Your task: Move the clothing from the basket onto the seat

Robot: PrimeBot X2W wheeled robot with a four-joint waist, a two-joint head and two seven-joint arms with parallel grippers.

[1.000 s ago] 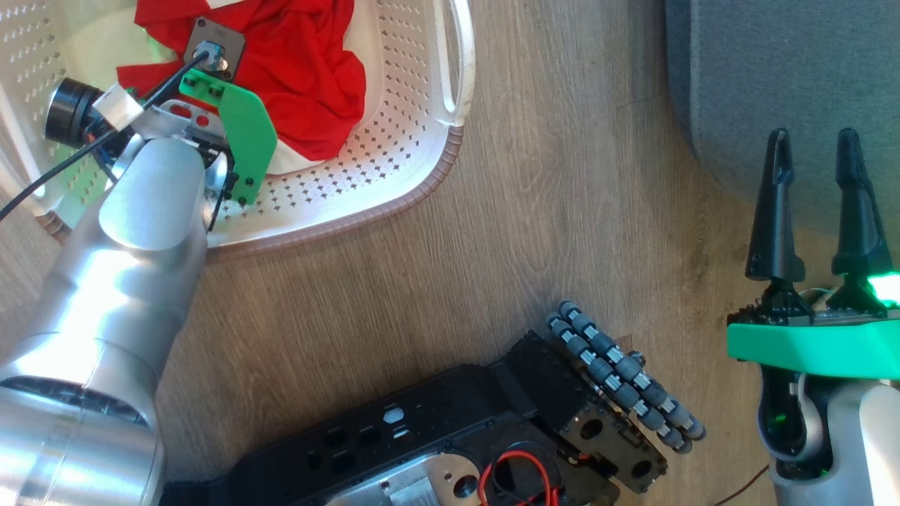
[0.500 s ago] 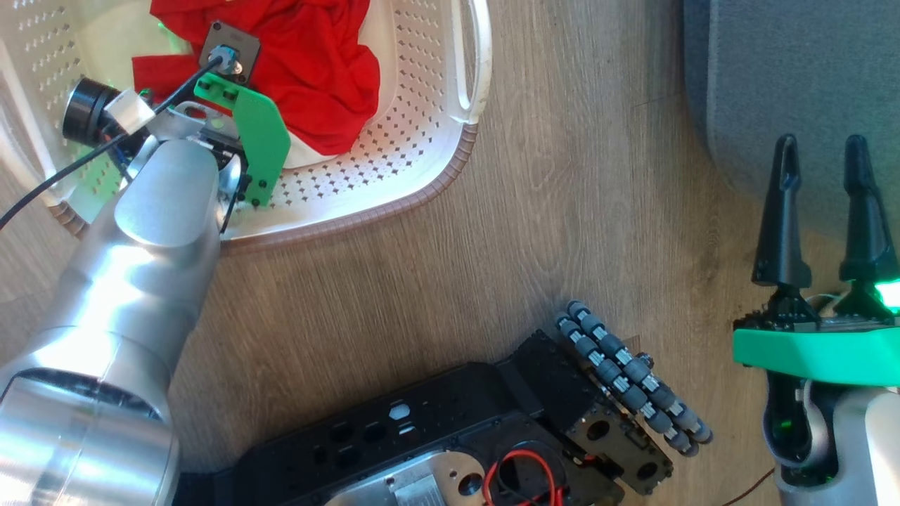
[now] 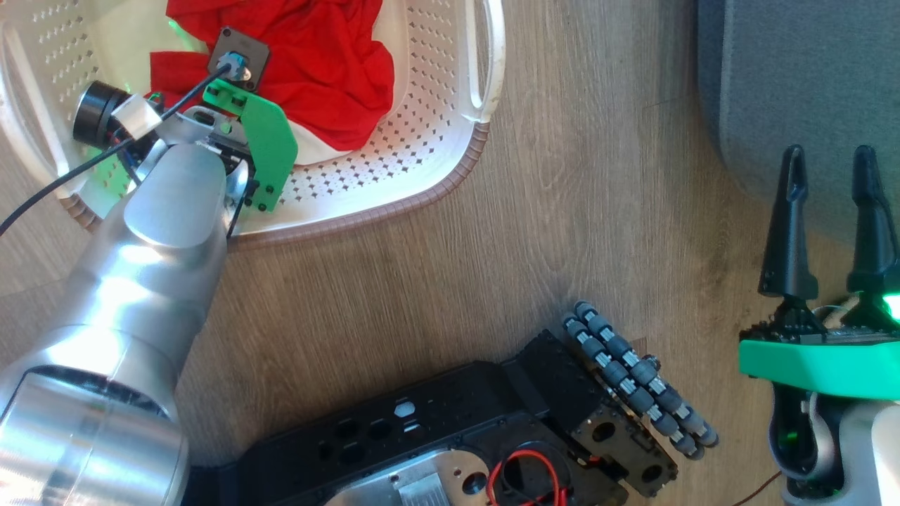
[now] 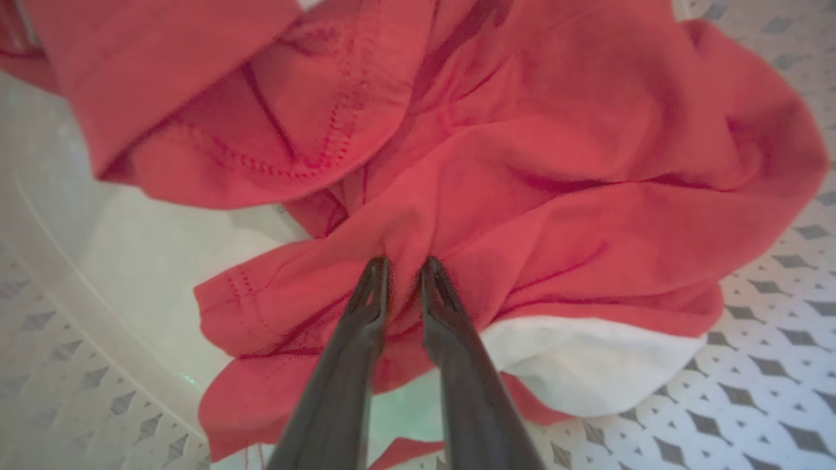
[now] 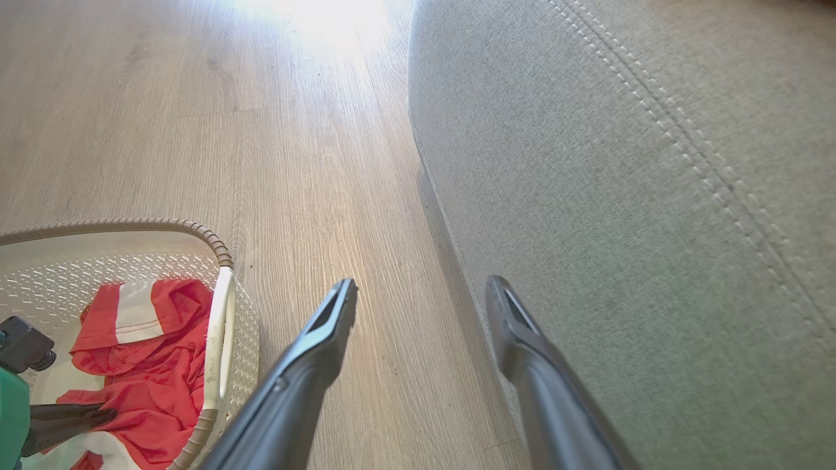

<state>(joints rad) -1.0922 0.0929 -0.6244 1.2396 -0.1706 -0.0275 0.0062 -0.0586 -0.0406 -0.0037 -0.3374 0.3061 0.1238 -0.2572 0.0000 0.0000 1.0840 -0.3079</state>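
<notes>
Inside the perforated cream basket [image 3: 436, 151] with braided brown rim, the nearly closed left pincer [image 4: 405, 277] nips a soft fold of crumpled red clothing [image 4: 555, 196] (white trim beneath), while the right pincer [image 3: 830, 154] gapes empty beside the grey stitched seat [image 3: 794, 70].

head camera looks down; all views share the basket [image 3: 422, 126].

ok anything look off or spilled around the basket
Nothing stands out. The red clothes lie rumpled inside the basket, none on the floor. The left gripper pinches a fold of them; the right gripper hangs open beside the seat.
</notes>
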